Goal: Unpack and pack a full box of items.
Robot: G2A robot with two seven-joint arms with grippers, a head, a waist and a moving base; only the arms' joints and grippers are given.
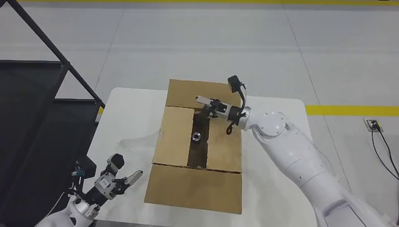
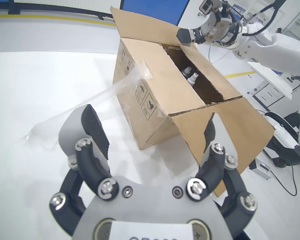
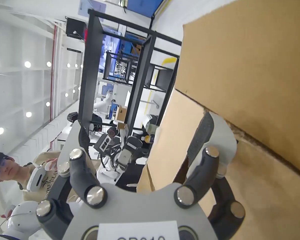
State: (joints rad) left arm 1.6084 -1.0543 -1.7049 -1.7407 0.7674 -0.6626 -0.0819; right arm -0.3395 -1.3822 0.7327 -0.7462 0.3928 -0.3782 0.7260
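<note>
**Cardboard box**: one, brown. It stands about mid-way on the white table.
- Far flap: raised, standing up from the back edge.
- Near flap: spread outward toward the robot, jutting past the box wall.
- Side flaps: two, folded inward over the top. They do not meet and leave a dark slot down the middle. The edges along the slot are ragged.

**Bottles**: two white capped necks, upright and side by side. They are inside the box and show through the slot. What lies deeper in the box is in shadow and cannot be made out.

**Clear tape strip**: one. It is stuck to the box's left side wall near the printed handling symbols. It trails down and away onto the table, ending in a crumpled patch.

**Right tool**: placed over the box top at the far end of the slot, below the raised far flap. Its fingers are spread and nothing is between them. One finger sits close against the torn seam of the cardboard. Whether it touches cannot be told.

**Left tool**: placed at the near left corner of the table, off the box and beside the near flap. It points toward the box's near corner. Its fingers are spread wide and hold nothing.
</note>
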